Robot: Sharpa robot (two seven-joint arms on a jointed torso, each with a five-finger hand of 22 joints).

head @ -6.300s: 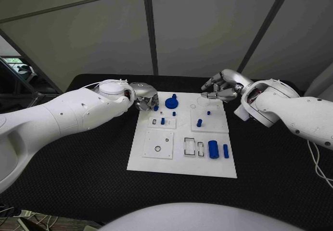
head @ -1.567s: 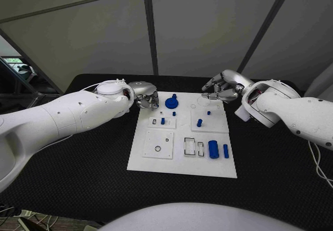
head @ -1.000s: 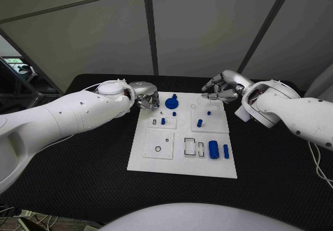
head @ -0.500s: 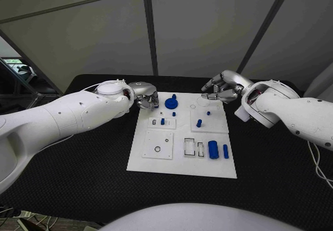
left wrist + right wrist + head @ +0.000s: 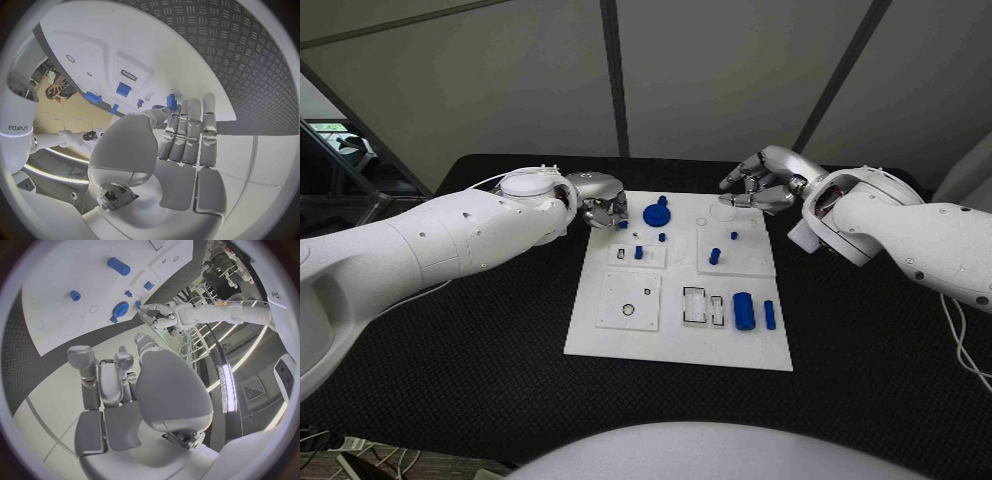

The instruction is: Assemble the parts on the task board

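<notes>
The white task board (image 5: 625,335) lies in the middle of the table. My left hand (image 5: 600,200) hovers at the board's far left corner. Its thumb and fingertips pinch a small blue part (image 5: 170,101). Just right of that hand a round blue part (image 5: 655,212) with a knob sits on the board. My right hand (image 5: 762,185) hangs over the far right corner with its fingers curled in on nothing. Small blue pegs (image 5: 714,256) stand in the two raised white blocks. A blue cylinder (image 5: 744,310) and a thin blue bar (image 5: 769,314) lie near the right edge.
The black table (image 5: 473,350) stretches wide on both sides of the board and in front of it. Open rectangular slots (image 5: 694,303) sit left of the cylinder. A square plate with a ring mark (image 5: 629,300) takes up the near left.
The left hand has crept a little toward the board's far edge with the blue part in it. The right hand and the parts on the board have stayed put.
</notes>
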